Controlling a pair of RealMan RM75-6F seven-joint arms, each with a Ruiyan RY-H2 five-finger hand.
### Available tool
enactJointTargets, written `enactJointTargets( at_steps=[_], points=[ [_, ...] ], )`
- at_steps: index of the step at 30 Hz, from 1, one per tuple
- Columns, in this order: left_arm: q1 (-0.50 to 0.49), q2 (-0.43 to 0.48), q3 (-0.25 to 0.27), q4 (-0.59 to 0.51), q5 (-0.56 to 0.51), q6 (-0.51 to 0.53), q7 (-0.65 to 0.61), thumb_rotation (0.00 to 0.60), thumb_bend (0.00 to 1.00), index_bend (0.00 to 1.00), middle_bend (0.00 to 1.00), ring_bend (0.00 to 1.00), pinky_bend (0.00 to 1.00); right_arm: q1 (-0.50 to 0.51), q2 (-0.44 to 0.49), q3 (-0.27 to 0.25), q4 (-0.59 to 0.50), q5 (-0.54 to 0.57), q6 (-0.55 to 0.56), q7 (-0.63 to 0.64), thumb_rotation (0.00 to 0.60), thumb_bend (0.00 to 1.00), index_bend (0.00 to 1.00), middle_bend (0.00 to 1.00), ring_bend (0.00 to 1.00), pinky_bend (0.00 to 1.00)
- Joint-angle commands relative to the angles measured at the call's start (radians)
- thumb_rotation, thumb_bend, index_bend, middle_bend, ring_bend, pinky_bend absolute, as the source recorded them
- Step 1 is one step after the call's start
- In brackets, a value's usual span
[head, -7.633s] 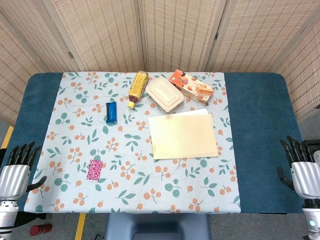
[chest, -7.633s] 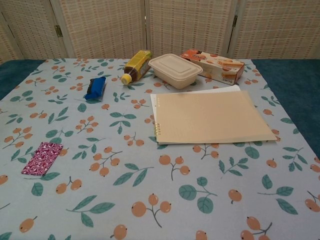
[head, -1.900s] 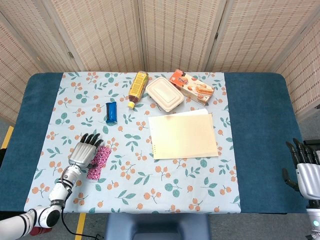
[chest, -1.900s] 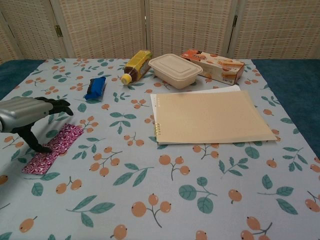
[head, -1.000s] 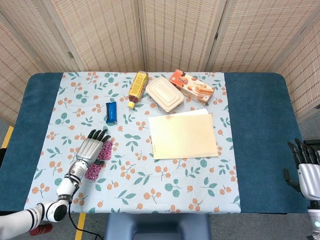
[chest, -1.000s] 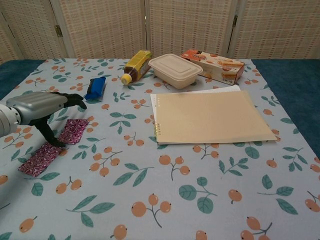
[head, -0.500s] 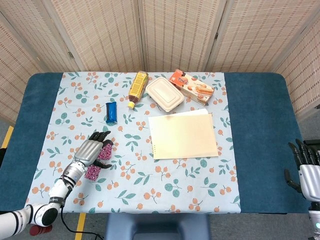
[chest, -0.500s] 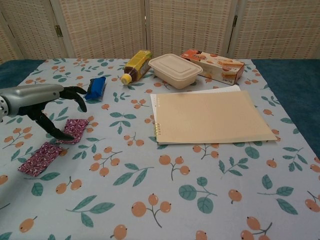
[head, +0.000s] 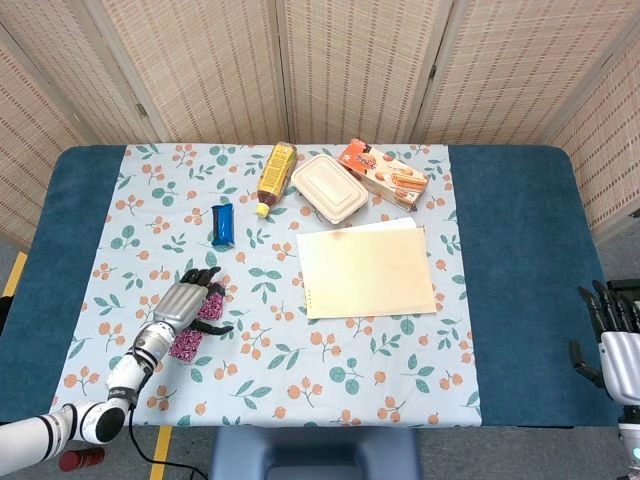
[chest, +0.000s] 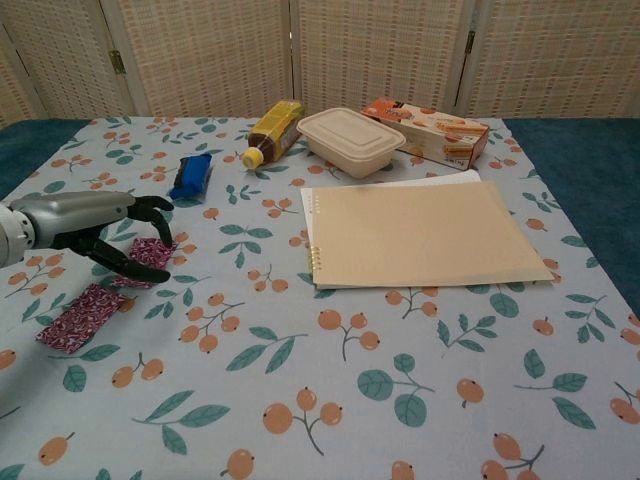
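The purple wrapper (chest: 95, 290) was reached at its far end by the left robot hand (chest: 110, 235), not yet lifted clear of the tabletop (chest: 300, 400).

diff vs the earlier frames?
The left hand came in from the table's left edge onto the pink patterned packet and unfolded it at its far end; fingers are still open at that end. The right hand stayed at the right edge; notebook, bottle and boxes unmoved.

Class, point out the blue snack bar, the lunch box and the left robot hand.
Blue snack bar (head: 223, 224): head view, middle of the wrapper.
Lunch box (chest: 351, 141): chest view, centre of the lid.
Left robot hand (chest: 100, 235): chest view, middle of the hand, at the base of the fingers.
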Motion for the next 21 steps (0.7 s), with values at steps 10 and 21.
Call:
enactJointTargets(
  at_steps=[10,21],
  points=[
    [-0.011,-0.029,0.017,0.042,-0.04,0.003,0.052,0.283,0.16,0.32,0.02,0.0,0.0,0.0,0.001,0.002,-0.003,0.002,-0.002,-0.002,0.6,0.5,0.0,0.0,0.0,0.0],
    [-0.004,-0.022,0.034,0.074,-0.095,-0.005,0.084,0.283,0.16,0.32,0.01,0.0,0.0,0.003,0.002,0.004,-0.012,0.003,-0.005,-0.012,0.6,0.5,0.0,0.0,0.0,0.0]
  ],
)
